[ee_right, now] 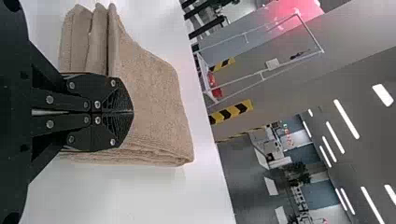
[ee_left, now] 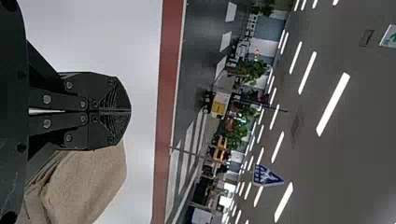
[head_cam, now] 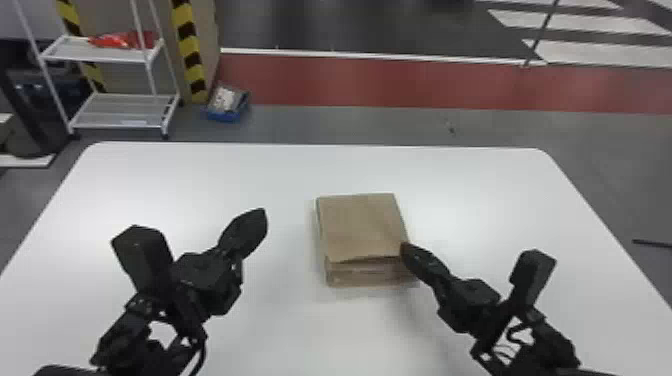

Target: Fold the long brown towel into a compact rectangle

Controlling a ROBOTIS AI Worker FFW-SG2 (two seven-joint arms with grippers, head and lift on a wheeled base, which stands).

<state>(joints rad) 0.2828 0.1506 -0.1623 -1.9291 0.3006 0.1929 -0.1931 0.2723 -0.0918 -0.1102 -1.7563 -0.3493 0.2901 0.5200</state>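
Left claw: the left claw [ee_left: 127, 111] is apart from the cloth, over the robot's left part of the worktop [head_cam: 175, 175]; its black fingers are pressed together with nothing between them.
Right claw: the right claw [ee_right: 129, 112] has its fingers pressed together, with no cloth seen pinched; in the head view its tip meets the near right corner of the brown towel [head_cam: 362, 225].
Towel: it lies near the middle of the worktop as a squarish, many-layered packet; on the near side the upper fold ends a little short of the layers beneath, which show as stacked edges.
Step in hand: judged to be the last one, squaring and pressing the finished folds; the compact rectangle appears essentially formed.
Next move: likely both claws open, clear of the cloth.
Hazard: a sideways push could skew the upper layer or open the loose near edges.
Blue bin: on the floor beyond the worktop, the blue bin [head_cam: 223, 118] holds pale contents [head_cam: 226, 99], too indistinct to identify.
White rack: beside the bin, to its left, the open white rack [head_cam: 100, 59] carries a red item [head_cam: 120, 41] on its upper shelf.
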